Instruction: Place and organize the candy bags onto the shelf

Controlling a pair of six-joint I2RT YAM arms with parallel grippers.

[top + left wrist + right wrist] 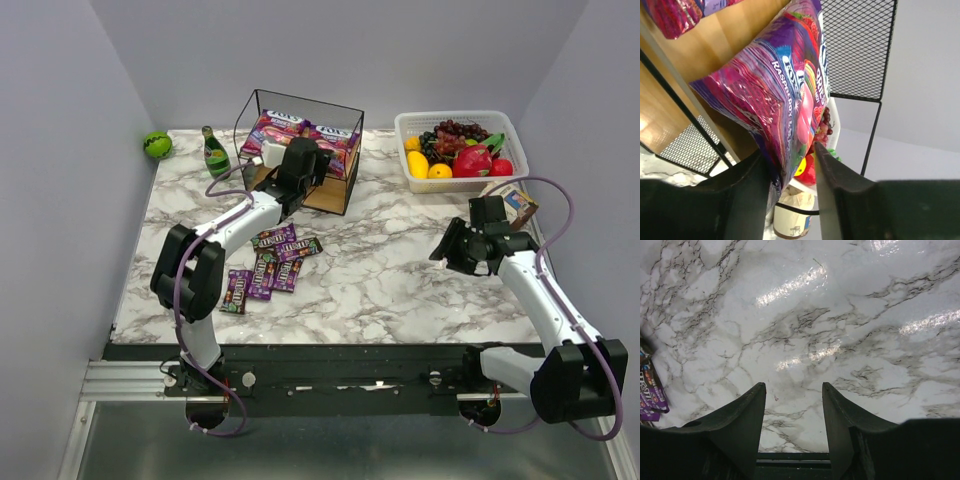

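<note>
The shelf (345,170) is a black wire box with wooden boards at the back of the table. Two pink-purple FOX'S bags (275,128) (337,136) lie side by side on its top board. My left gripper (308,158) is at the shelf front. In the left wrist view one FOX'S bag (785,85) lies on the board (715,45), with its lower edge hanging between my open left gripper's (788,149) fingers. It rests against the left finger and stands clear of the right one. Several M&M's packets (270,262) lie scattered on the table. My right gripper (446,250) (793,386) is open and empty over bare marble.
A white fruit basket (455,117) stands at the back right, with a small beige carton (515,200) in front of it. A green bottle (214,152) and a green ball (156,144) are left of the shelf. One packet (650,390) shows at the right wrist view's left edge.
</note>
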